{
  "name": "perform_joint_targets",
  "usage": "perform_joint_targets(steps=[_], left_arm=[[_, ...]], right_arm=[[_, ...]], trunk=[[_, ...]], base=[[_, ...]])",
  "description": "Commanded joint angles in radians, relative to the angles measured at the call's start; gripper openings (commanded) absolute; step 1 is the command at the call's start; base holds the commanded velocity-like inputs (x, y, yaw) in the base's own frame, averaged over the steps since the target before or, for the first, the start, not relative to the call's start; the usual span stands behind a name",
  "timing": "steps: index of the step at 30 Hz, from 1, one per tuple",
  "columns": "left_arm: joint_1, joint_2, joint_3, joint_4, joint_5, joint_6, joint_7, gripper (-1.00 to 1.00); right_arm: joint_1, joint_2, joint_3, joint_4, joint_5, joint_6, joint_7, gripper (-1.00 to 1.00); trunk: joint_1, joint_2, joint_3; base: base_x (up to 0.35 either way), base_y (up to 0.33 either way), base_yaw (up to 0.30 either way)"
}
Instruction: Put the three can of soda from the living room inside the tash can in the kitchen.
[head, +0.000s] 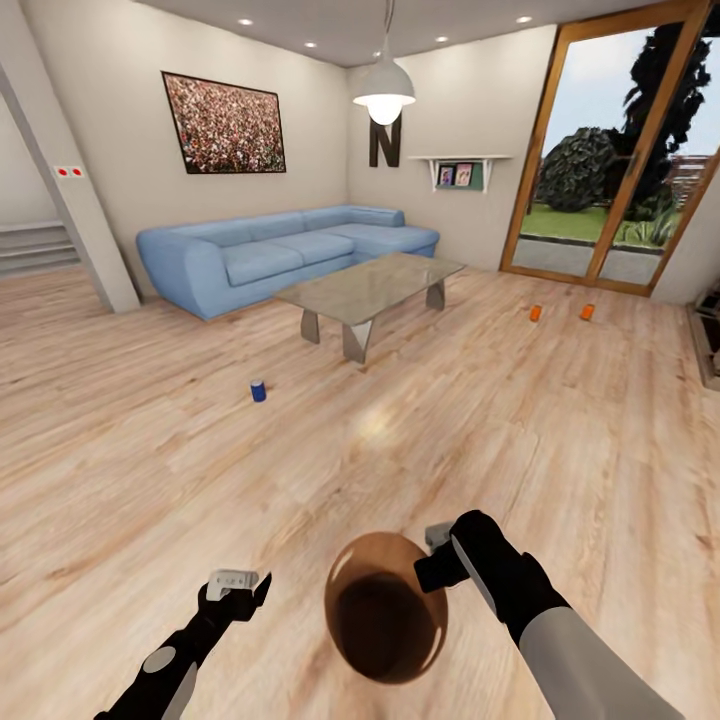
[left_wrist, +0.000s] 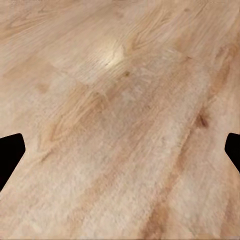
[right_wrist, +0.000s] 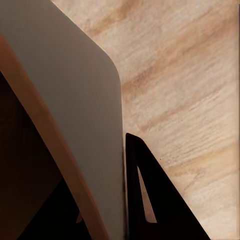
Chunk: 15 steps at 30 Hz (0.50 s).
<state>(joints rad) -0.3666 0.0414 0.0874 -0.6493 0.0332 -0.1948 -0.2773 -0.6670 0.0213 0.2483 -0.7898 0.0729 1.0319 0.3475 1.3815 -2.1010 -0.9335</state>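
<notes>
My right end effector is clamped on the tash can rim, left end effector released; I'd roll slowly toward the orange cans, bin level.

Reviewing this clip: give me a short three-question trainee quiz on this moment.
1. True or false: the right gripper grips the rim of the brown trash can.
2. How many orange soda cans stand on the floor near the glass doors? A) one B) two C) three
3. Fill in: the left gripper is open and holds ____.

Key:
1. True; the right wrist view shows a finger against the can's wall.
2. B: one can and another. A blue can stands near the glass table.
3. Nothing.
</notes>
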Motion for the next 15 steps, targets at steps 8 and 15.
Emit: perform_joint_targets(steps=[8,15], left_arm=[[0.0,0.0,0.0,-0.009,0.002,0.0,-0.001,1.0],[0.0,0.0,0.0,-0.009,0.001,0.001,-0.001,1.0]], right_arm=[[0.0,0.0,-0.001,0.0,-0.027,0.004,0.004,-1.0],[0.0,0.0,-0.001,0.0,-0.027,0.004,0.004,-1.0]], trunk=[[0.0,0.0,0.0],[0.0,0.0,0.0]], base=[[0.324,0.096,0.0],[0.324,0.106,0.0]])
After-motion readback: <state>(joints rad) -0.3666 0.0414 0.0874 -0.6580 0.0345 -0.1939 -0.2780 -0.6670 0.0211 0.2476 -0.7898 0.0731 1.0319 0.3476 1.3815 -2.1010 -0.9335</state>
